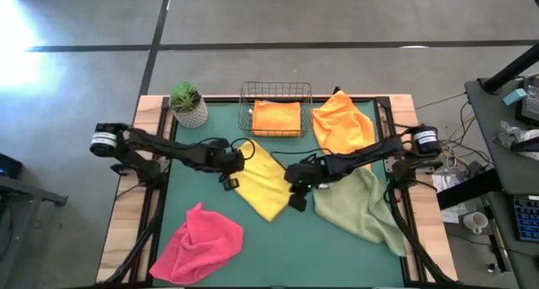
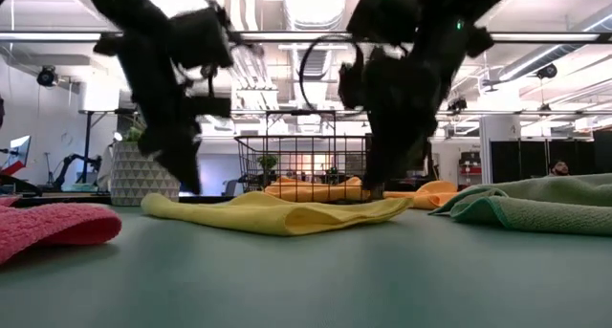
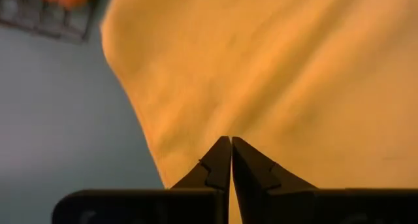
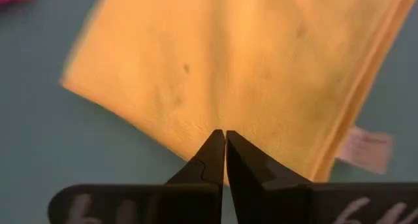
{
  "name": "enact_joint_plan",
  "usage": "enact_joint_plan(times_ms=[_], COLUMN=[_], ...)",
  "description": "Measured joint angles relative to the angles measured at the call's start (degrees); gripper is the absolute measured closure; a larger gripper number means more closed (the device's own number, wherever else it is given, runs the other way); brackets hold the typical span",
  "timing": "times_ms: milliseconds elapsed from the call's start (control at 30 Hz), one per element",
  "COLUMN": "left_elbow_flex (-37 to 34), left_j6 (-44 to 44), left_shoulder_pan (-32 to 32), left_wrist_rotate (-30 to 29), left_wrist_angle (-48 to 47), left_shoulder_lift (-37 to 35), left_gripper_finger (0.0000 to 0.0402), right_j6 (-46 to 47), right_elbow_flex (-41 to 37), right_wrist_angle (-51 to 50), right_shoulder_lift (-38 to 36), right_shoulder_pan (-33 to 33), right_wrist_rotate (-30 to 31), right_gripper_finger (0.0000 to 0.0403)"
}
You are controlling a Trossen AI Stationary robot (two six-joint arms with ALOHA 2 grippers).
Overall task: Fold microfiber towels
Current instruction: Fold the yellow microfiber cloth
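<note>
In both wrist views the yellow towel [image 3: 274, 74] runs off the frame, so its full outline cannot be told. From overhead, each arm covers a strip of that towel — the left at its 10 o'clock corner, the right at its 3 o'clock edge. The pink towel [image 2: 48, 228] is cut at the low view's 9 o'clock edge, the sage green towel [image 2: 545, 206] at 3 o'clock. The orange towel [image 2: 306, 187] is half hidden behind basket wires [image 2: 301, 161] — its folds too small to read.

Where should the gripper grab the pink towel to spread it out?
Take the pink towel at its peaked corner at the back, toward the plant, coming straight down from above. It lies crumpled in a heap, and that raised fold probably gives the fingers cloth to pinch; the left gripper is nearest.
</note>
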Motion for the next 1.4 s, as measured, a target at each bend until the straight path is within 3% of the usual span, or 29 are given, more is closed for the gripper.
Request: enact_joint_plan(times_ms=[167,400,700,1033,1400], left_elbow_flex=[3.16,3.86,3.97,4.78,11.06], left_j6=[-2.42,-9.96,-12.55,-23.84,-24.3], left_shoulder_pan=[-1.92,-6.54,-14.55,-17.21,-18.26], left_wrist_rotate=[2.97,6.03,5.9,5.58,6.06], left_wrist_angle=[2.16,13.98,23.77,30.1,30.14], left_shoulder_lift=[-4.63,-6.14,-3.41,7.38,16.45], left_gripper_finger=[0.0401,0.0402,0.0402,0.0402,0.0402], right_j6=[-0.21,-2.77,-3.28,-6.26,-6.95], right_elbow_flex=[0.0,0.0,0.0,0.0,0.0], right_wrist_angle=[-4.23,-13.35,-15.81,-17.21,-18.26], right_shoulder_lift=[-6.18,-16.16,-24.93,-26.15,-25.2], right_shoulder_pan=[0.23,0.2,0.09,0.09,0.09], right_wrist_rotate=[4.03,10.71,10.6,10.56,10.55], right_gripper_finger=[0.0394,0.0394,0.0394,0.0394,0.0394])
